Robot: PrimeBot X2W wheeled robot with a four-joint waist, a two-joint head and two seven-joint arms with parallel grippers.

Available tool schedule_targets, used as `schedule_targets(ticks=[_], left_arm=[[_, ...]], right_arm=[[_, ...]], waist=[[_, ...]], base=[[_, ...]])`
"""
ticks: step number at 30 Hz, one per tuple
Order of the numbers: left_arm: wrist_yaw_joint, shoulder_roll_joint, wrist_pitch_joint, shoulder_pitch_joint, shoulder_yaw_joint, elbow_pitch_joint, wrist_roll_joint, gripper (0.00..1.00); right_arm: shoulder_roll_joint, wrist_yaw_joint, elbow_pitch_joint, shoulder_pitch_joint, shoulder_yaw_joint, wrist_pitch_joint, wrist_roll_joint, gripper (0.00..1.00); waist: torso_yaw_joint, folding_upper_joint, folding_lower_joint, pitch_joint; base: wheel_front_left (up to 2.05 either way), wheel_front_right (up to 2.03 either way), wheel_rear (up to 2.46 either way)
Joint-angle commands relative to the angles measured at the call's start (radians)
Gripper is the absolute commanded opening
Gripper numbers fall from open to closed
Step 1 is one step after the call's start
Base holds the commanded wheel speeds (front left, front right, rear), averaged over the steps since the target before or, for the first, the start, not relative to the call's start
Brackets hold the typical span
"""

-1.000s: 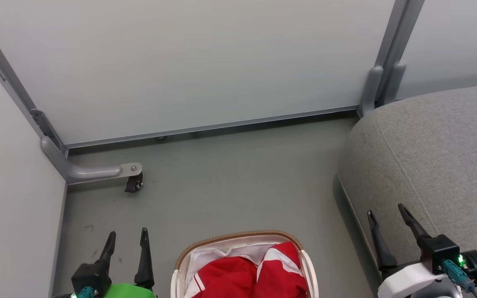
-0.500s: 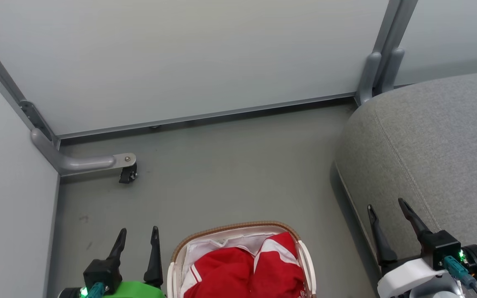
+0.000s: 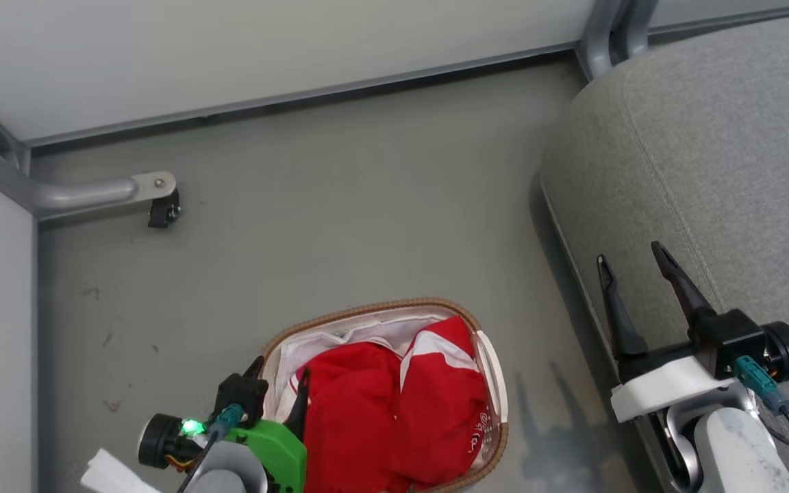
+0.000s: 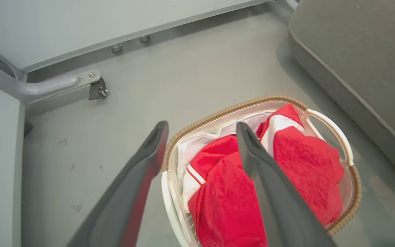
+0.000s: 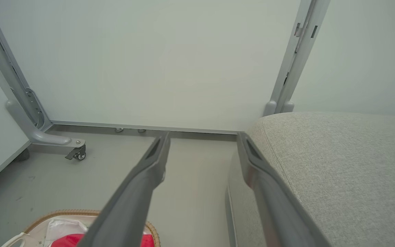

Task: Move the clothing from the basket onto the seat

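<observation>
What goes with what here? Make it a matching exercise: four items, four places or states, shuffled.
1. clothing
2. basket
3. seat
4. left end effector

A. grey, at the right of the head view
B. open, over the basket's rim
C. on the floor beside the seat
D. red, inside the basket

Pairs: 1-D, 2-C, 3-A, 4-B.

The right gripper holds its two dark fingers spread apart above the grey seat. One finger overlaps the rounded edge of the seat. At the floor's near edge, the basket holds red clothing. A caster stands by the pale wall panel.
</observation>
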Motion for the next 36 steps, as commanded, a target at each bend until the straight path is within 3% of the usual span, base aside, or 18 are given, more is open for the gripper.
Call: schedule_targets(ticks=[1, 8, 16, 29, 36], left_arm=[[-0.004, 0.008, 0.003, -0.061, -0.015, 0.036, 0.013, 1.00], [-0.016, 0.008, 0.045, -0.231, -0.116, 0.251, 0.040, 1.00], [-0.018, 0.022, 0.082, -0.361, -0.214, 0.393, 0.038, 1.00], [-0.017, 0.061, 0.154, -0.485, -0.279, 0.499, 0.018, 1.00], [0.026, 0.081, 0.225, -0.518, -0.286, 0.521, 0.017, 1.00]], right_arm=[[-0.004, -0.001, -0.010, -0.029, 0.005, -0.002, 0.009, 1.00], [-0.004, -0.001, -0.032, -0.104, 0.031, -0.002, 0.032, 1.00], [-0.004, -0.001, -0.050, -0.173, 0.055, -0.002, 0.064, 1.00], [-0.003, -0.001, -0.068, -0.241, 0.102, -0.002, 0.101, 1.00], [-0.004, -0.001, -0.077, -0.257, 0.141, -0.002, 0.079, 1.00]], waist=[[-0.052, 0.0000, 0.0000, 0.134], [-0.094, 0.0000, 0.0000, 0.290], [-0.139, 0.0000, 0.0000, 0.414], [-0.177, 0.0000, 0.0000, 0.529], [-0.194, 0.0000, 0.0000, 0.570]], base=[[0.00, 0.00, 0.00], [0.00, 0.00, 0.00], [0.00, 0.00, 0.00], [0.00, 0.00, 0.00], [0.00, 0.00, 0.00]])
